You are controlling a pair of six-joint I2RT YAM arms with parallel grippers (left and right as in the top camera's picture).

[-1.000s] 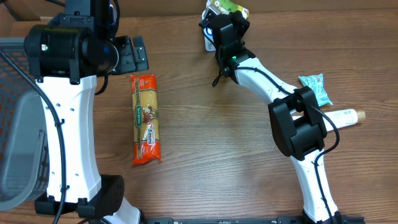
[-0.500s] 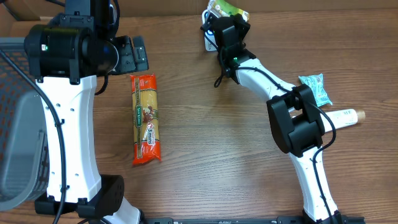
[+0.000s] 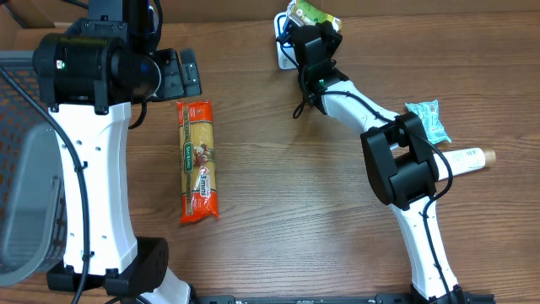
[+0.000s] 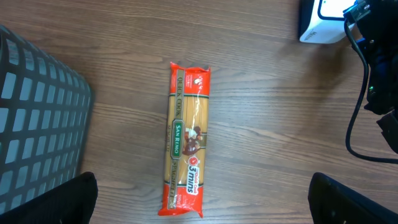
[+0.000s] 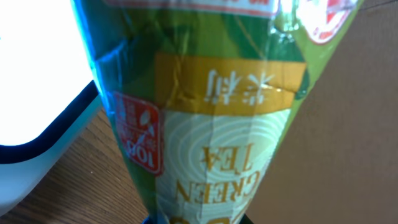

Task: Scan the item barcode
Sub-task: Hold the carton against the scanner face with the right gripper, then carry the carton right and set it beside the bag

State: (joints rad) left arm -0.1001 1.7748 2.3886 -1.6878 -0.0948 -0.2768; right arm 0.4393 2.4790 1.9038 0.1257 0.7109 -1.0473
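Note:
A green tea packet (image 3: 310, 12) (image 5: 211, 124) is held at the table's far edge, and my right gripper (image 3: 310, 38) (image 5: 199, 219) is shut on its lower end. It hangs right beside the white barcode scanner (image 3: 283, 54) (image 5: 37, 74), whose bright face fills the left of the right wrist view. My left gripper (image 3: 177, 74) (image 4: 200, 202) stands wide open above the table, with nothing between its fingers. Below it an orange-red pasta packet (image 3: 198, 160) (image 4: 186, 149) lies flat on the wood.
A grey mesh basket (image 3: 25, 169) (image 4: 37, 112) stands at the left edge. A teal packet (image 3: 426, 118) and a white tube (image 3: 468, 159) lie at the right. The scanner (image 4: 323, 22) also shows top right in the left wrist view. A brown cardboard wall (image 5: 354, 124) stands behind the tea packet.
My right gripper has lowered the green tea packet slightly, beside the scanner. The left arm and the pasta packet have not moved.

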